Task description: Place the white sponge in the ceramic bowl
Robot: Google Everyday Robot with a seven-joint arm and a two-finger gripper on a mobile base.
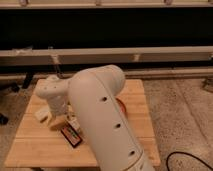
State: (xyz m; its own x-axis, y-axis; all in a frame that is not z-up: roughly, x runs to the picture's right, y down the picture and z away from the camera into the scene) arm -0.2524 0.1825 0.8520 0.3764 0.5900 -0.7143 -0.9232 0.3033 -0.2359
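My gripper (54, 111) hangs from the white wrist over the left part of the wooden board (35, 145), low above it. A pale whitish block, likely the white sponge (41, 114), lies right at the gripper's left side; I cannot tell whether it is held. Only a sliver of the orange-red ceramic bowl (121, 107) shows at the middle right of the board, behind my big white arm (102, 117), which hides most of it.
A reddish flat packet with a dark edge (73, 136) lies on the board just right of the gripper. A tan object (58, 123) sits beneath the gripper. A dark shelf unit with a pale rail (150, 52) stands behind. A black cable (185, 159) lies on the floor at the right.
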